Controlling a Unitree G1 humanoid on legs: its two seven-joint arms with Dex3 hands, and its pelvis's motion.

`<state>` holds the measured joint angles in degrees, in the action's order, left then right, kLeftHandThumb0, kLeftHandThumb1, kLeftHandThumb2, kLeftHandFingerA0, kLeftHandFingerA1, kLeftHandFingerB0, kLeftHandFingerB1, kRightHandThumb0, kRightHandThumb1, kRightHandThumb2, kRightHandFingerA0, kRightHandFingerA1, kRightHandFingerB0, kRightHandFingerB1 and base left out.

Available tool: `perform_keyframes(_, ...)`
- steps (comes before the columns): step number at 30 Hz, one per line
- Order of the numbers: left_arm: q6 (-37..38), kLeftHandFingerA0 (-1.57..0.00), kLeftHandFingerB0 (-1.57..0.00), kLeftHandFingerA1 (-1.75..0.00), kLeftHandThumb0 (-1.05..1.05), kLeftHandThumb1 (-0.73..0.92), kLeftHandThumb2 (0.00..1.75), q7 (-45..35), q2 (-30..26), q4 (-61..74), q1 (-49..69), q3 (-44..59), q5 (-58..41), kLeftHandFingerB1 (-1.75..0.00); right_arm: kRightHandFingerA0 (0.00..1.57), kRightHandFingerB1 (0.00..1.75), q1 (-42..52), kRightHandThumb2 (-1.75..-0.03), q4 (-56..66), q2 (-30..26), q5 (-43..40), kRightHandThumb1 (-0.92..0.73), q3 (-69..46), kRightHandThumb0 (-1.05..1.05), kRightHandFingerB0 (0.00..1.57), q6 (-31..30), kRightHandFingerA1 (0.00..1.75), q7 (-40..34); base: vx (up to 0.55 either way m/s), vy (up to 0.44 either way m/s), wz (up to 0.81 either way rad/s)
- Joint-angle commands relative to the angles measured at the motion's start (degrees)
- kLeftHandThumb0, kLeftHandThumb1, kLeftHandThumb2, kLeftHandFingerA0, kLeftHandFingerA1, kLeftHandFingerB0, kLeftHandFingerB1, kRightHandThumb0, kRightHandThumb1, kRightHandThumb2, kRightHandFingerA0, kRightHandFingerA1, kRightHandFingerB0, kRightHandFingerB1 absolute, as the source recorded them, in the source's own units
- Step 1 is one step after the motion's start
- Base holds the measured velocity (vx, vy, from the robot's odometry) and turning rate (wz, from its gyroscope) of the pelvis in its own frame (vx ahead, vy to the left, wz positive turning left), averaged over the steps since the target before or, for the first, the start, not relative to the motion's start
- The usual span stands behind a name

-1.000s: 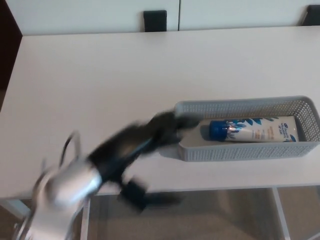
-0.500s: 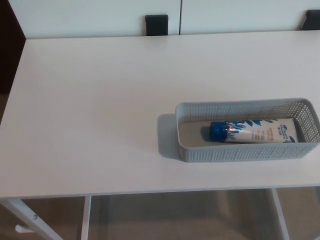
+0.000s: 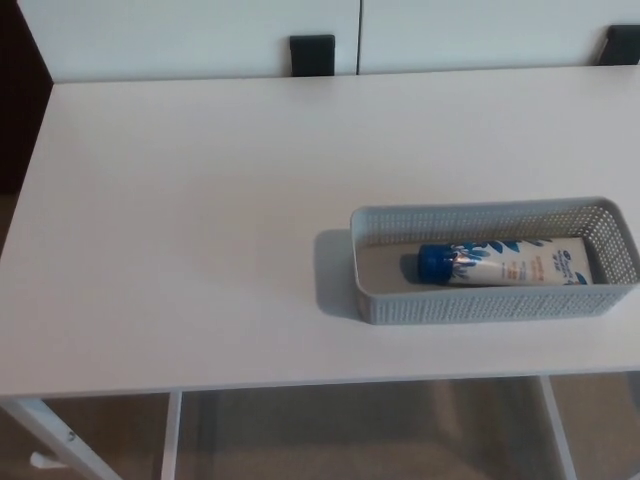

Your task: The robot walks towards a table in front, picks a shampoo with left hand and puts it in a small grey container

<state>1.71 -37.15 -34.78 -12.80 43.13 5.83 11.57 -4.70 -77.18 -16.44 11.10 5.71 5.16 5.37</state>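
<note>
A white shampoo tube (image 3: 505,264) with a blue cap and blue leaf print lies on its side inside the small grey mesh container (image 3: 480,306). Its cap points to the left. The container sits on the white table (image 3: 200,230), near the front right. Neither of my hands shows in the head view.
Two dark chair backs (image 3: 312,54) stand behind the table's far edge, one at the middle and one at the far right (image 3: 622,44). White table legs (image 3: 60,445) and the floor show below the front edge.
One second ago my left arm and hand were beside the container's left end; they have pulled back out of view. The shampoo stays in the container. The view shifted slightly.
</note>
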Motion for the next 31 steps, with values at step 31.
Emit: perform_keyframes(31,7.8,-0.45,-0.21,-0.4,-0.52,0.66,0.59,30.5,6.4,-62.3,-31.2,-11.1,5.3,-0.29,0.7,0.42,3.5,-0.6,0.6,-2.1,1.9,-0.66,1.2,-0.38,0.53,1.1,0.56,1.1,0.0,0.0,0.0)
